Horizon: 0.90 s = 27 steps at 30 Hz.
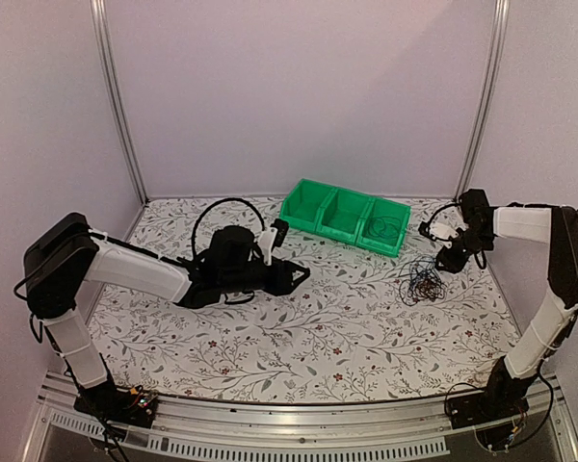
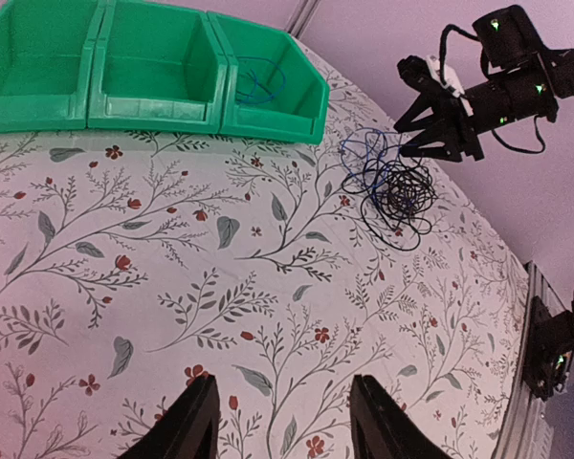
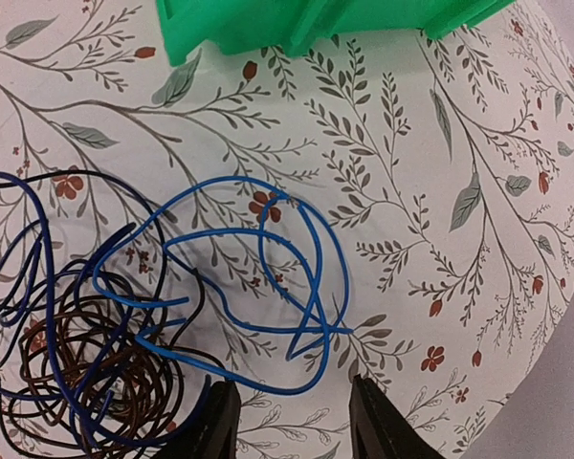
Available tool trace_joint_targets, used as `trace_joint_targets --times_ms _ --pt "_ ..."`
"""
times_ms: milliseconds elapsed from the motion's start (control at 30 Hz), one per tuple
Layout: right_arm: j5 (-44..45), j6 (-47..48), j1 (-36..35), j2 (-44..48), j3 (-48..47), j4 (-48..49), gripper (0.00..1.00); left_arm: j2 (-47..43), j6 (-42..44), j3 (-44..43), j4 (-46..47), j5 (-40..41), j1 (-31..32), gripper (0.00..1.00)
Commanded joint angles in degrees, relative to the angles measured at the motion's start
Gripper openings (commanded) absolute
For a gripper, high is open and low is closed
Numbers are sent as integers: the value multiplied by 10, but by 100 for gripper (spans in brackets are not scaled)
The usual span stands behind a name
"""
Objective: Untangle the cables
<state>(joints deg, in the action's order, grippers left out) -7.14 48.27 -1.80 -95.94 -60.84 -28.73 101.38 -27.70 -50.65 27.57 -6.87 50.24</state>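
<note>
A tangle of thin cables lies on the floral tablecloth at the right; it also shows in the left wrist view. In the right wrist view it is blue loops with black and dark brown coils at the left. My right gripper hovers just above and right of the tangle, open and empty; its fingertips frame the lowest blue loop. My left gripper is open and empty over the table's middle, far from the tangle; its fingers are apart over bare cloth. A blue cable lies in the bin's right compartment.
A green three-compartment bin stands at the back centre, its right compartment holding a cable. Metal frame posts rise at the back corners. A metal rail runs along the near table edge.
</note>
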Motion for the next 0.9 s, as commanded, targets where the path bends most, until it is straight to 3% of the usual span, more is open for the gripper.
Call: trace_joint_targets --times_ms 0,133,267,433,867 --pt "-14 -1 -2 -25 -25 22 42 11 -4 -11 11 -2 7 46" --pt "-44 1 -2 -30 -30 20 32 11 -7 -12 11 -4 7 46" --pt "-56 11 -2 -16 -32 -2 11 10 -11 -9 11 -4 7 46" --pt "-54 28 -2 24 -31 -53 0 12 -17 -2 23 -5 7 46" --pt "-124 1 -22 171 -110 -159 0 34 -13 -20 58 -28 16 46"
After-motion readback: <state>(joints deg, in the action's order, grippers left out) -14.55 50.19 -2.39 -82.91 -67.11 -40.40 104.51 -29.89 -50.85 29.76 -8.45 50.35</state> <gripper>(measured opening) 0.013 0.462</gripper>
